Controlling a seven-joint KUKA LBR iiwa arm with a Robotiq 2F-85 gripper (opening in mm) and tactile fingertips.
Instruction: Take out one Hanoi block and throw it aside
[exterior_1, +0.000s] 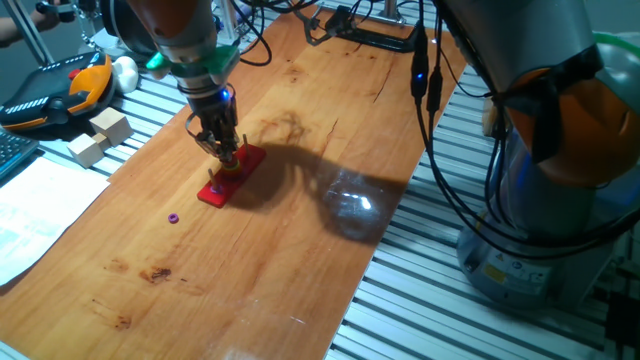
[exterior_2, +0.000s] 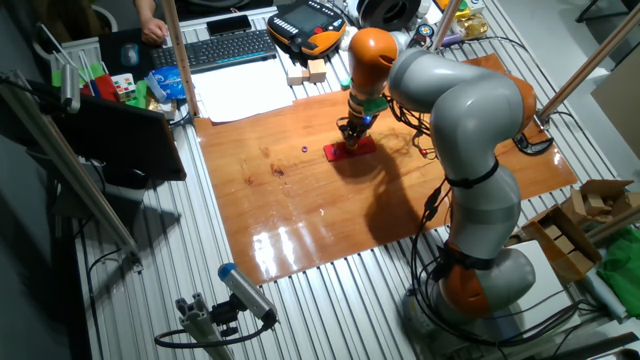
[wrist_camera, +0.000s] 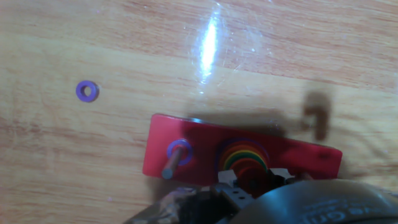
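Wooden board (exterior_1: 300, 200) on a slotted aluminium table (exterior_2: 330, 300), lab clutter around it: keyboard (exterior_2: 218, 48) and papers (exterior_2: 245, 92) off the far edge, a teach pendant (exterior_1: 60, 88) and two plain wooden blocks (exterior_1: 100, 135) beside the board. Red Hanoi base (exterior_1: 230, 176) lies flat near the middle of the board. My gripper (exterior_1: 222, 150) is straight above it, pointing down, fingertips right at the top of the disc stack (wrist_camera: 242, 157). In the hand view the stack sits on the middle peg, rainbow rings with a red one on top, directly in front of my fingers (wrist_camera: 239, 193) at the bottom edge of the frame. A neighbouring peg (wrist_camera: 171, 165) to the left carries a single purple ring (wrist_camera: 180, 151) at its foot. Another small purple ring (wrist_camera: 87, 91) lies loose on the wood, well apart from the base, on the side away from me. Fingers look close together around the stack top, but I cannot tell whether they are actually clamped on a disc or just beside it: the hand view shows the tips on either side of the red top ring but no clear contact, and both fixed views are too coarse. Base looks flat on the board, not lifted.
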